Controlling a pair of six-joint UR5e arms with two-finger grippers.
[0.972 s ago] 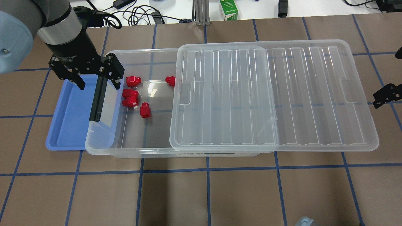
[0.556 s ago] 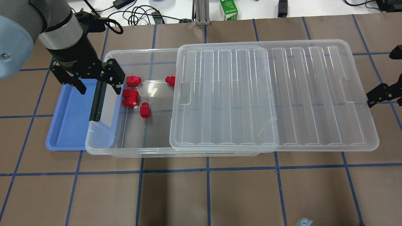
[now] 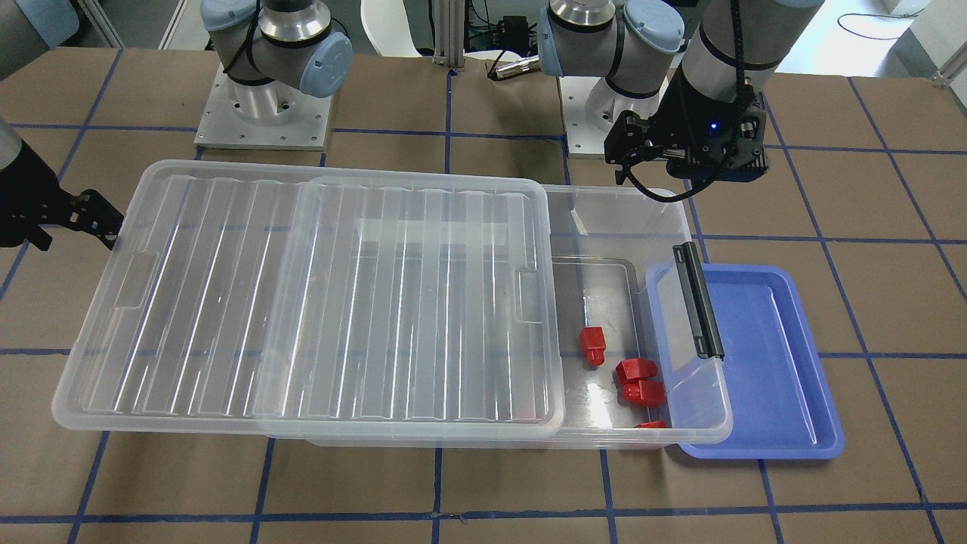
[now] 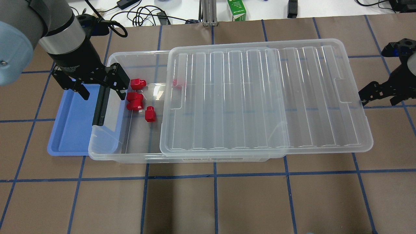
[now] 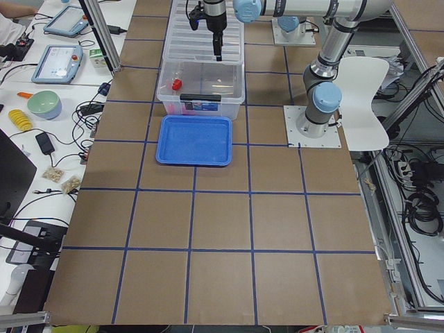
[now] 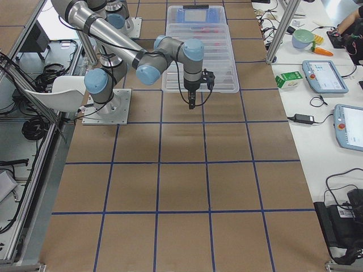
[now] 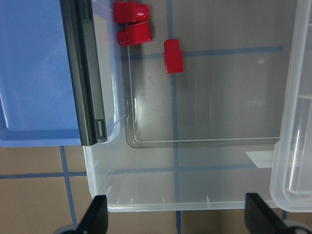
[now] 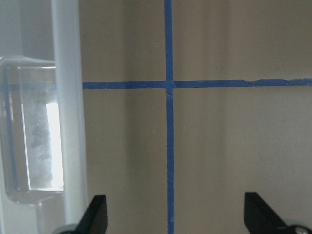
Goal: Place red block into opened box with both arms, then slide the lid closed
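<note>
Front-facing view: I see the clear box point(image 3: 604, 219) with its lid point(image 3: 302, 302) covering all but the right end, which overlaps the blue tray point(image 3: 763, 363). Red blocks point(image 3: 634, 370) lie on the uncovered floor.

Overhead view: I count five blocks inside, one under the lid edge. The left gripper point(image 4: 101, 89) hangs spread over the black latch point(image 4: 99, 107). The right gripper point(image 4: 379, 94), also spread, sits just beside the lid's right edge.

Clear box point(image 3: 621, 199), lid point(image 3: 302, 302) part-way across, 5 red blocks point(image 3: 593, 345) inside
</note>
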